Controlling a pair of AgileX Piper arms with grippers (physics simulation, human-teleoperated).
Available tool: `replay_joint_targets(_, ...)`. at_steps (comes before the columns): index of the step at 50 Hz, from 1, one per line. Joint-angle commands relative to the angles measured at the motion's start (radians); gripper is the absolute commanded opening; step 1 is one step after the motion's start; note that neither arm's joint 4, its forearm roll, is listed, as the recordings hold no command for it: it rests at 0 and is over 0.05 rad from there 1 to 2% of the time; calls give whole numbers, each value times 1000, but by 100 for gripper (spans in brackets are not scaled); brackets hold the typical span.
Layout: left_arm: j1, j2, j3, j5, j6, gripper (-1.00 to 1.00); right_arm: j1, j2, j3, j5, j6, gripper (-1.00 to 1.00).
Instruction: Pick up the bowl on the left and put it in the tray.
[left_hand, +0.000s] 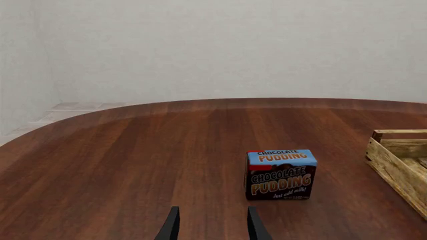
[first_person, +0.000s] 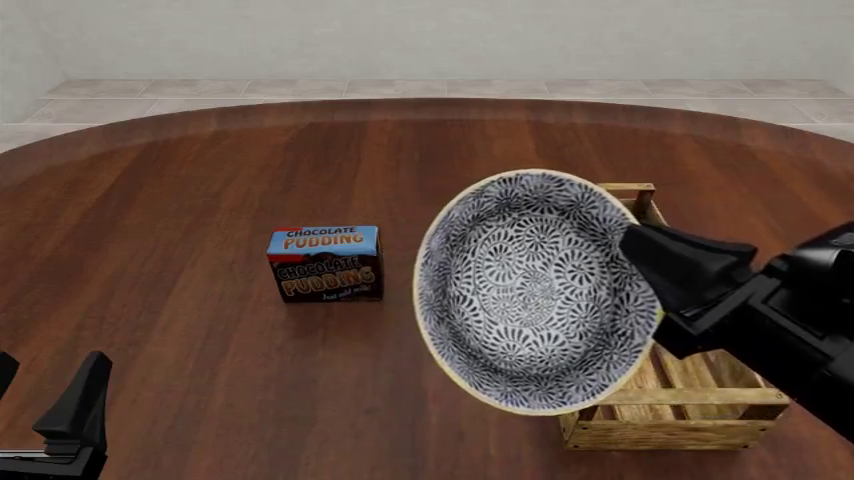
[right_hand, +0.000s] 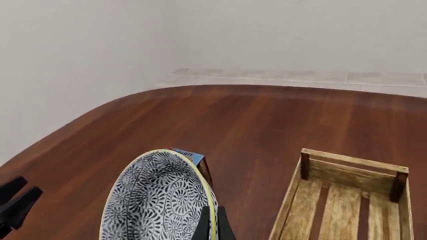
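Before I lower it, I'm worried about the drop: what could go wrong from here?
The right end effector pinches only the rim of the round blue-patterned ceramic bowl, tilted steeply, so it may slip. The bowl looks wider than the light-wood slatted tray, so it could catch the side rails and tip.

The right pincer (first_person: 638, 240) is raised and closed on the rim of the bowl (first_person: 534, 290), holding it tilted. The left pincer (first_person: 47, 385) hangs low with fingers apart, gripping nothing.
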Motion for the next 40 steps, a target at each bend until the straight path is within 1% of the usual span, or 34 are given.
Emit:
replay_joint_targets(1, 0, 0, 0, 0, 0, 100, -18, -25, 4, 2, 18, -100)
replay_joint_targets(24, 0, 0, 0, 0, 0, 100, -53, -70, -16, 36, 4, -100)
replay_joint_targets(34, 0, 0, 0, 0, 0, 100, -82, -85, 1, 31, 34, -100)
replay_joint_targets(40, 0, 0, 0, 0, 0, 100, -96, -93, 11, 28, 42, -100)
